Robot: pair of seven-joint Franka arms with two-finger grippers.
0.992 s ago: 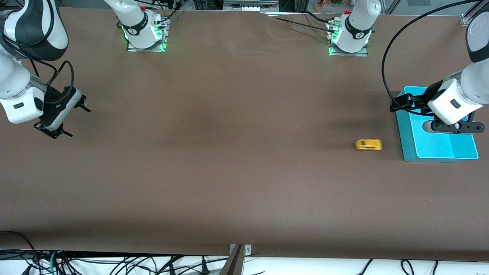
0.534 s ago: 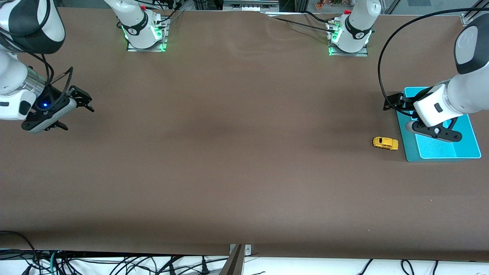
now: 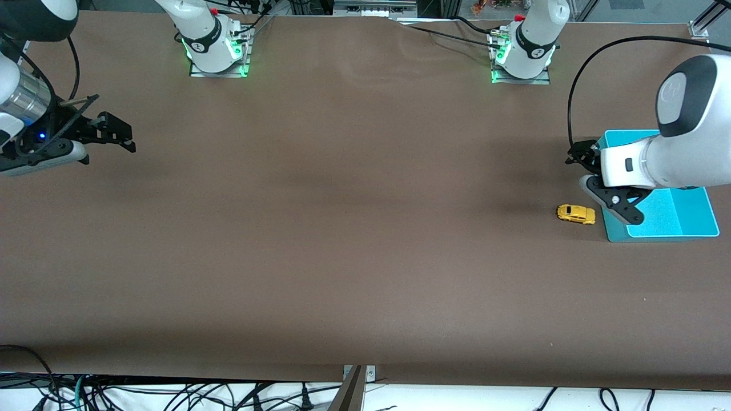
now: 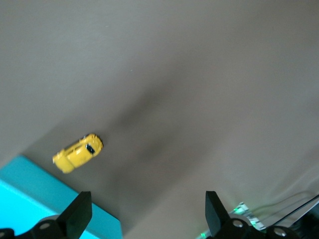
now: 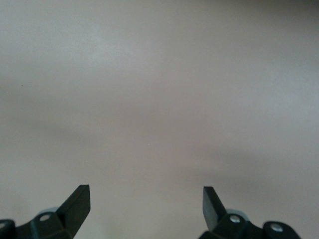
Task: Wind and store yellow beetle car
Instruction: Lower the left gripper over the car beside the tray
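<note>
The yellow beetle car (image 3: 575,214) stands on the brown table, close beside the teal tray (image 3: 685,214) at the left arm's end. It also shows in the left wrist view (image 4: 78,153) next to the tray's corner (image 4: 30,191). My left gripper (image 3: 579,155) is open and empty, up in the air over the table by the tray's edge, apart from the car; its jaws stand wide in the left wrist view (image 4: 147,204). My right gripper (image 3: 119,136) is open and empty at the right arm's end, over bare table (image 5: 145,196).
The two arm bases (image 3: 217,48) (image 3: 522,54) stand along the table's edge farthest from the front camera. Black cables run from the left arm over the tray. The tray is empty.
The car rolled toward the tray and stopped beside it. The left arm swung so its gripper came toward the car. The right gripper drew up and back toward the table's end.
</note>
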